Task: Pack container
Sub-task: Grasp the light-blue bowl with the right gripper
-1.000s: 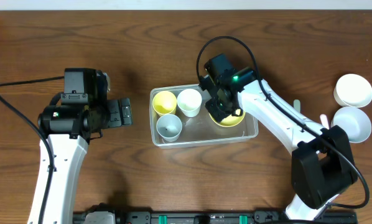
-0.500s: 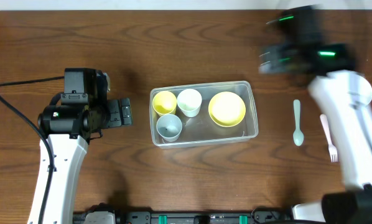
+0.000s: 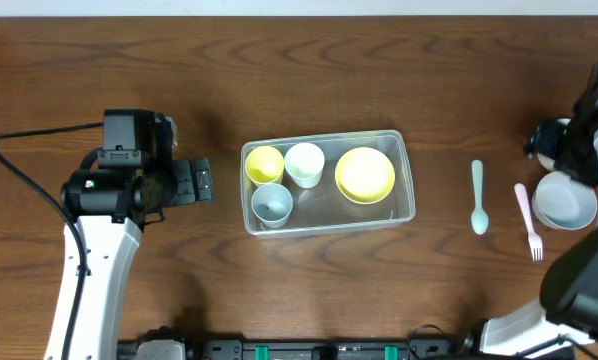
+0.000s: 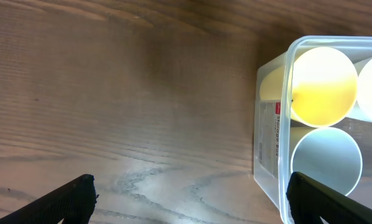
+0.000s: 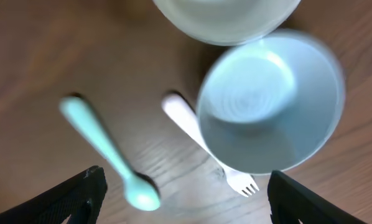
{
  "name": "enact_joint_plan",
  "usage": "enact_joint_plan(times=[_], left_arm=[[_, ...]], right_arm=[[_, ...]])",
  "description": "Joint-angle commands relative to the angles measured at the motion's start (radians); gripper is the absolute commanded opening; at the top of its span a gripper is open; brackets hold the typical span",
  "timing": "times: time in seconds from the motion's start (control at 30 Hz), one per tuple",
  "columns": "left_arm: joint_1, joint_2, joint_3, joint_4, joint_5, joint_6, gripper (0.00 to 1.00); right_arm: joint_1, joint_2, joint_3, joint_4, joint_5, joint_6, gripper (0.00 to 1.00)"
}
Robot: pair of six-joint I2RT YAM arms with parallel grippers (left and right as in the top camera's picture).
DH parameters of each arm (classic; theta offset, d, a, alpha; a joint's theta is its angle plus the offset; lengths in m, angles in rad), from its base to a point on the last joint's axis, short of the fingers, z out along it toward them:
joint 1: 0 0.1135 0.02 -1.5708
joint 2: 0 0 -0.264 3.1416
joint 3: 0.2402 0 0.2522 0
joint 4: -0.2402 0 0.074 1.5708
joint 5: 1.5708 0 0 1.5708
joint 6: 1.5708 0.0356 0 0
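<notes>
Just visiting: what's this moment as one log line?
container: yellow cup, white cup, blue cup, yellow bowl inside | left hand: open, left of container | right hand: open, near blue bowl | outside: spoon, fork

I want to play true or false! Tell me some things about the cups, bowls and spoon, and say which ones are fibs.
The yellow bowl sits inside the container. True.
The spoon is in the container. False: it lies on the table, to the right of the container.
Three cups stand in the container. True: a yellow cup, a white cup and a blue cup.
The right gripper holds the fork. False: it is open and empty; the fork lies on the table.
</notes>
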Motion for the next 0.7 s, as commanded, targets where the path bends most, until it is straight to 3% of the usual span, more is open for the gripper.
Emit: enact_joint_plan(times=[0.0,0.27,0.53,0.67], left_arm=[[0.002,-0.003,0.001,-0.001,0.011,-0.01,0.98],[0.002,-0.003,0.001,-0.001,0.011,-0.01,0.98],[0.002,-0.003,0.001,-0.002,0.011,-0.01,0.98],[0.002,-0.003,0.001,-0.002,0.011,-0.01,0.98]], right_arm=[[-0.035,0.041,-0.073,0.044,-0.019,0.037,0.84],[-0.064,0.074,-0.185,0.169,-0.034,0.03,0.8],[-0.064,0.075,-0.231,0.226,-0.034,0.03,0.53],[-0.064,0.075,-0.261,0.259,-0.034,0.03,0.49]])
